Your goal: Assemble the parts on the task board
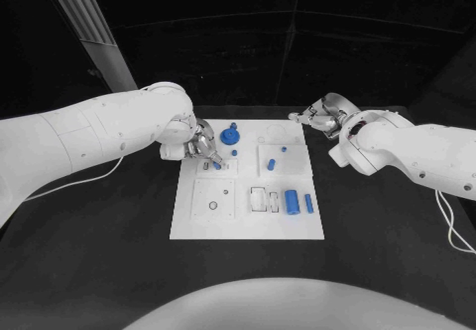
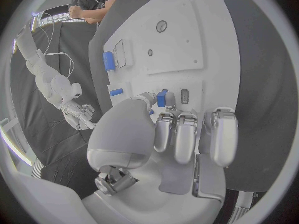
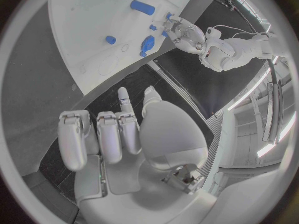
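The white task board (image 1: 248,220) lies in the middle of the black table. My left hand (image 1: 197,147) hovers over its left side and pinches a small blue part (image 2: 162,97) between thumb and a finger, close to a small rectangular slot (image 2: 184,95). A blue knob (image 1: 231,135) stands just right of that hand. Further right are a short blue peg (image 1: 272,164), a large blue cylinder (image 1: 291,201) and a thin blue pin (image 1: 309,202). My right hand (image 1: 321,113) hangs beyond the board's far right corner, holding nothing, fingers apart (image 3: 124,102).
The board carries several empty recesses: a round hole (image 1: 213,205), rectangular slots (image 1: 260,198) and a ring outline (image 1: 278,130). Black table surrounds the board on all sides. A thin white cable (image 1: 451,227) trails from the right arm.
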`<state>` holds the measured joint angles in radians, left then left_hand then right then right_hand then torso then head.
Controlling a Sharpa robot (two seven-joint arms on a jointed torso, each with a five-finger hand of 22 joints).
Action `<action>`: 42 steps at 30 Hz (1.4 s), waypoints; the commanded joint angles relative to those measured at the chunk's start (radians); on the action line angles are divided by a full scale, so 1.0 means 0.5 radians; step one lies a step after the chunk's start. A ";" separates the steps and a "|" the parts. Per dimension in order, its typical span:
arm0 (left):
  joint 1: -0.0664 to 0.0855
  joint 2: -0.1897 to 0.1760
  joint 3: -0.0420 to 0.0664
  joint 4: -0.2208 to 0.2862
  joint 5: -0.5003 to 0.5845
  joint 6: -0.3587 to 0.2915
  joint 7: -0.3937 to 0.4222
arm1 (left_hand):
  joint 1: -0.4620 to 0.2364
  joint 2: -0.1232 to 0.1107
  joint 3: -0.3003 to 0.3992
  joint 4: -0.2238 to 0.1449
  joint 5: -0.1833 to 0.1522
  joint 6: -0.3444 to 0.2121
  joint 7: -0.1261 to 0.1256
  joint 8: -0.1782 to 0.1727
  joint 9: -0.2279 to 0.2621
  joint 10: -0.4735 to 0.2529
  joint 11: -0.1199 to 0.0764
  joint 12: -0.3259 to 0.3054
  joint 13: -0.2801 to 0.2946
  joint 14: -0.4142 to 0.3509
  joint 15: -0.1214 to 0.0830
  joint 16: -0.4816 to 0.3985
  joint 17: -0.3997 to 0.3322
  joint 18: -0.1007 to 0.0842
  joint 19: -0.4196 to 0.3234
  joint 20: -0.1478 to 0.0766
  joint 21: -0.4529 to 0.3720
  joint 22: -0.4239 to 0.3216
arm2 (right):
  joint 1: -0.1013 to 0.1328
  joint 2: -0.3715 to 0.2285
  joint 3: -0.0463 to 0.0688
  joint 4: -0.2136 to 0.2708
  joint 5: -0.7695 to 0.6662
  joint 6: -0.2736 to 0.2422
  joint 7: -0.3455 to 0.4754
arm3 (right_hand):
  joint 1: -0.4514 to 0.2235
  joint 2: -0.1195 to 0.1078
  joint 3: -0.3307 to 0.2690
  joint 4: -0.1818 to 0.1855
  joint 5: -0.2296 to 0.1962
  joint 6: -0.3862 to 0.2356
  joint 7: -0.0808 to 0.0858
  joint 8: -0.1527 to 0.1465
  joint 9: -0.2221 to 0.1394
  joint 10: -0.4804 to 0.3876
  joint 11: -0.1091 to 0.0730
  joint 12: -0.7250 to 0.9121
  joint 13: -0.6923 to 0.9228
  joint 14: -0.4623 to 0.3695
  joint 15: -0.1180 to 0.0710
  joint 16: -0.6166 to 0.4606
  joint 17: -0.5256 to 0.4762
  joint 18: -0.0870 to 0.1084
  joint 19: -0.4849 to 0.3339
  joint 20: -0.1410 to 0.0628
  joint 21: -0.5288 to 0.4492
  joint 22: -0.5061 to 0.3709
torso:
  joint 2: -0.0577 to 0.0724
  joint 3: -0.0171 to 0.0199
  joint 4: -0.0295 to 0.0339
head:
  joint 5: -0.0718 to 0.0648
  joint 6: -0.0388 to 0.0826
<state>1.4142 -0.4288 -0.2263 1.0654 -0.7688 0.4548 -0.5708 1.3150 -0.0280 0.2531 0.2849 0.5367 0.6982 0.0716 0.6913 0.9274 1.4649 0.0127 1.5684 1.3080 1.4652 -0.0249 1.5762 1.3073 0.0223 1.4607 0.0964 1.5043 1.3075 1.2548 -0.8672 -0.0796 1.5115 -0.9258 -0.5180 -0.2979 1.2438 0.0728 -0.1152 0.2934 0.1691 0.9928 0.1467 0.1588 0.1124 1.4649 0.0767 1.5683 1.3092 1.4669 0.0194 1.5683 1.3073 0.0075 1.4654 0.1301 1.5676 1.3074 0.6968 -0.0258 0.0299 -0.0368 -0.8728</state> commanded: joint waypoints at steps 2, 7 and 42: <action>-0.027 0.007 -0.015 -0.006 -0.018 0.059 -0.011 | -0.024 0.004 -0.023 0.005 -0.040 -0.003 0.008 -0.012 0.026 0.212 0.014 0.005 0.526 0.211 0.015 -0.011 0.527 0.017 -0.014 0.008 -0.013 0.444 | 0.003 -0.001 0.001 0.005 -0.002 0.009 0.001 | 0.014 0.005 -0.012 -0.005 0.009 -0.013 0.001 0.008 0.002 0.212 -0.004 0.005 0.523 0.208 -0.008 0.005 0.527 -0.015 0.211 -0.011 0.006 0.527 | 0.000 0.0005 0.000 | 0.000 0.000; -0.028 0.007 -0.015 -0.009 -0.018 0.065 -0.009 | -0.038 -0.003 -0.039 0.004 -0.064 -0.001 0.011 -0.017 0.024 0.212 0.016 0.005 0.526 0.211 0.017 -0.011 0.527 0.017 -0.014 0.010 -0.013 0.444 | 0.003 -0.002 0.001 0.005 -0.002 0.008 0.000 | 0.014 0.005 -0.012 -0.005 0.009 -0.013 0.001 0.008 0.002 0.212 -0.004 0.005 0.523 0.208 -0.008 0.005 0.527 -0.015 0.211 -0.011 0.006 0.527 | -0.001 0.0006 0.001 | -0.001 0.000; -0.042 0.025 -0.015 -0.025 -0.018 0.094 0.005 | -0.154 0.001 -0.238 0.003 -0.404 0.011 0.040 -0.089 -0.017 0.212 0.045 0.005 0.526 0.211 0.043 -0.011 0.527 0.027 -0.055 0.034 -0.042 0.431 | 0.003 0.000 0.001 0.008 -0.002 0.013 -0.004 | 0.014 0.008 -0.018 -0.005 0.007 -0.014 0.001 0.010 0.003 0.212 -0.004 0.005 0.523 0.208 -0.008 0.005 0.527 -0.015 0.211 -0.011 0.006 0.527 | -0.001 -0.0001 0.000 | -0.010 0.000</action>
<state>1.4108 -0.4207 -0.2247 1.0482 -0.7750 0.4632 -0.5679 1.2458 -0.0276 0.1388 0.2872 0.3393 0.7046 0.0839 0.6512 0.9200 1.4649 0.0269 1.5684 1.3080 1.4653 -0.0102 1.5762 1.3073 0.0222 1.4398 0.1100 1.4888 1.3075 1.2548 -0.8675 -0.0796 1.5136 -0.9256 -0.5162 -0.3011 1.2438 0.0728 -0.1194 0.2892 0.1691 0.9929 0.1467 0.1588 0.1129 1.4649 0.0767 1.5683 1.3092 1.4669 0.0194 1.5683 1.3073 0.0074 1.4654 0.1301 1.5676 1.3074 0.6968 -0.0258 0.0300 -0.0404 -0.8728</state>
